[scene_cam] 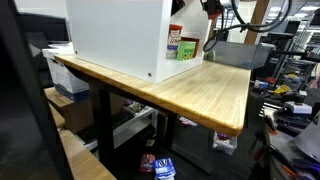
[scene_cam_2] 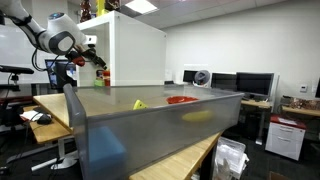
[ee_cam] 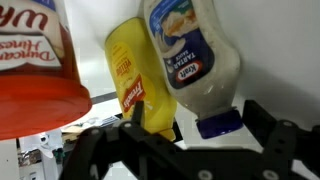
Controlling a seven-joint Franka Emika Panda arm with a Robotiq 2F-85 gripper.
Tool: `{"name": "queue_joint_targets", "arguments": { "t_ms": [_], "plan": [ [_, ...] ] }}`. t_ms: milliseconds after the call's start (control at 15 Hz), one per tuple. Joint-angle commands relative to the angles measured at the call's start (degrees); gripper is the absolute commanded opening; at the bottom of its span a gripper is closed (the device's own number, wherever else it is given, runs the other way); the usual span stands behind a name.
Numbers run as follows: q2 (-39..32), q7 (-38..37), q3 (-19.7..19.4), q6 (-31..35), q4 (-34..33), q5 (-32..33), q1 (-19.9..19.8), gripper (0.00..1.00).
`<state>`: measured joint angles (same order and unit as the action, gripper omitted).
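Observation:
In the wrist view my gripper (ee_cam: pixel 198 124) is open, its black fingers (ee_cam: pixel 266 128) standing either side of the blue cap of a white Kraft tartar sauce bottle (ee_cam: pixel 192 55). Left of that bottle and close against it is a yellow mustard bottle (ee_cam: pixel 137 78). A Duncan Hines frosting tub (ee_cam: pixel 35 70) with a red lid fills the left edge. In both exterior views the arm (scene_cam_2: pixel 58 38) reaches to these items inside a tall white box (scene_cam: pixel 115 38). The frosting tub (scene_cam: pixel 187 48) stands on a shelf inside the white box.
The white box (scene_cam_2: pixel 135 50) takes up much of the tabletop. A grey translucent bin (scene_cam_2: pixel 150 130) fills the foreground in an exterior view. Behind are monitors (scene_cam_2: pixel 255 85), desks and office clutter. Blue and white boxes (scene_cam: pixel 68 80) sit beyond the table.

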<state>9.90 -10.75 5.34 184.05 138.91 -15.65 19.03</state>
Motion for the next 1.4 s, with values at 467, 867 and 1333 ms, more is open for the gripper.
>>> {"name": "queue_joint_targets", "arguments": {
  "t_ms": [467, 867, 1333],
  "plan": [
    [-0.2, 0.4, -7.3, 5.4, 0.0, -1.9, 12.7, 1.0],
    [-1.0, -0.2, -10.1, 7.8, 0.7, -0.6, 15.4, 0.7],
    [-5.3, -0.6, -1.6, 11.4, 0.8, 1.3, 4.2, 0.61]
  ]
}}
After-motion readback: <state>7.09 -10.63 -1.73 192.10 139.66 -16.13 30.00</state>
